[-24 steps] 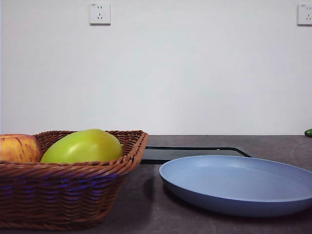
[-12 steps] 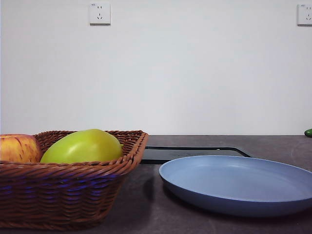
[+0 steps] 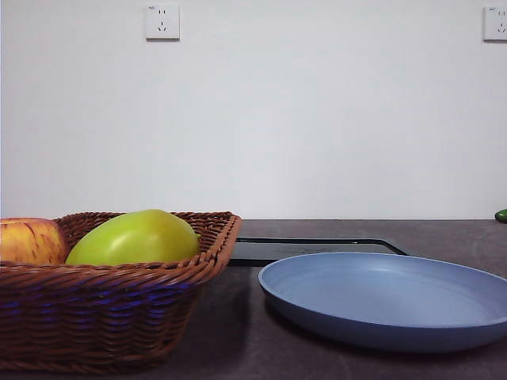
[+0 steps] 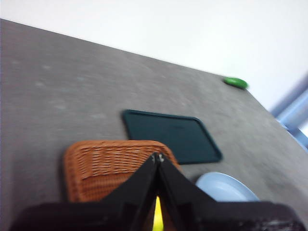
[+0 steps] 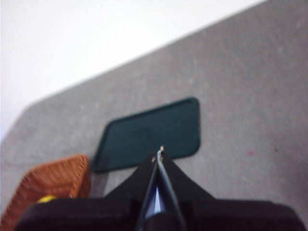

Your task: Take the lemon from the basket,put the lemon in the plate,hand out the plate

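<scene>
The brown wicker basket [image 3: 119,301] stands at the front left and holds a red-and-yellow apple [image 3: 30,241] and a large yellow-green fruit [image 3: 135,237]. The lemon is hidden in the front view. A sliver of yellow [image 4: 157,219] shows between the jaws in the left wrist view and a yellow bit [image 5: 47,198] in the right wrist view; I cannot tell which fruit these are. The light blue plate [image 3: 388,297] lies right of the basket, empty. My left gripper [image 4: 158,156] is shut and empty, high over the basket [image 4: 106,166]. My right gripper [image 5: 160,152] is shut and empty, high above the table.
A flat black tray [image 3: 317,247] lies behind the plate and also shows in both wrist views [image 4: 171,135] [image 5: 149,132]. A small green thing [image 3: 501,214] lies at the far right of the table. No arm shows in the front view.
</scene>
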Available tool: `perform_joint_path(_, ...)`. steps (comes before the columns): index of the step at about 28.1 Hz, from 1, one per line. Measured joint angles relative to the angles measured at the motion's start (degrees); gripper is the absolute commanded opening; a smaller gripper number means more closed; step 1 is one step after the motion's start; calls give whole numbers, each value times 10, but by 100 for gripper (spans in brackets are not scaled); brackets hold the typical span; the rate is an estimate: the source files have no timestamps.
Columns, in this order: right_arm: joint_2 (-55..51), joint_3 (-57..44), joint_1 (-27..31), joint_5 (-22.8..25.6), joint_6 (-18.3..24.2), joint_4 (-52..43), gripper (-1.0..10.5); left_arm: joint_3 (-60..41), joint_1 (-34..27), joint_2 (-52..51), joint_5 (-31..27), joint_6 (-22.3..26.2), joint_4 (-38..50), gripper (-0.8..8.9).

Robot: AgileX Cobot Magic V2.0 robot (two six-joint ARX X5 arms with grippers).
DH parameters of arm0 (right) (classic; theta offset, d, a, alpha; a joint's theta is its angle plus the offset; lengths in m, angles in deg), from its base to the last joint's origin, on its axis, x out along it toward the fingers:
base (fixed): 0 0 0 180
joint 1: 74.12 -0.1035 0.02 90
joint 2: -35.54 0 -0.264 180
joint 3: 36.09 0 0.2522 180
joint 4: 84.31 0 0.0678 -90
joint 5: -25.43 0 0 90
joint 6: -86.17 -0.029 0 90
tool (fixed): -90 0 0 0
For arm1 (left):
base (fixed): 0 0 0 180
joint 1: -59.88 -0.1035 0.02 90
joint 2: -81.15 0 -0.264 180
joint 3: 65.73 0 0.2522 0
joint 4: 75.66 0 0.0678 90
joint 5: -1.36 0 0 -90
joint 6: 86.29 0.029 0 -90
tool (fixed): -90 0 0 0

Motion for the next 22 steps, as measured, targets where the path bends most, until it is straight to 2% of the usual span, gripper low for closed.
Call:
perform_joint_path(7,127,97,0,-3,82,80,3,101,12,105,60,44,-73,6)
perform_joint_path(10,179,124,0,-33,115,116,4,137,23,148,67,72,-124,6)
perform_joint_path(14,243,136,0,-65,136,151,62,176,39,196,64,113,-193,6)
perform_joint_path(17,285,136,0,-73,148,177,138,186,52,220,62,133,-211,13)
perform_joint_path(18,297,136,0,-73,151,184,169,186,55,224,62,136,-211,32)
perform_joint_path(21,348,136,0,-73,162,195,303,186,64,226,53,138,-199,318)
perform_joint_path(22,362,136,-4,-73,165,196,303,186,66,226,38,135,-192,346)
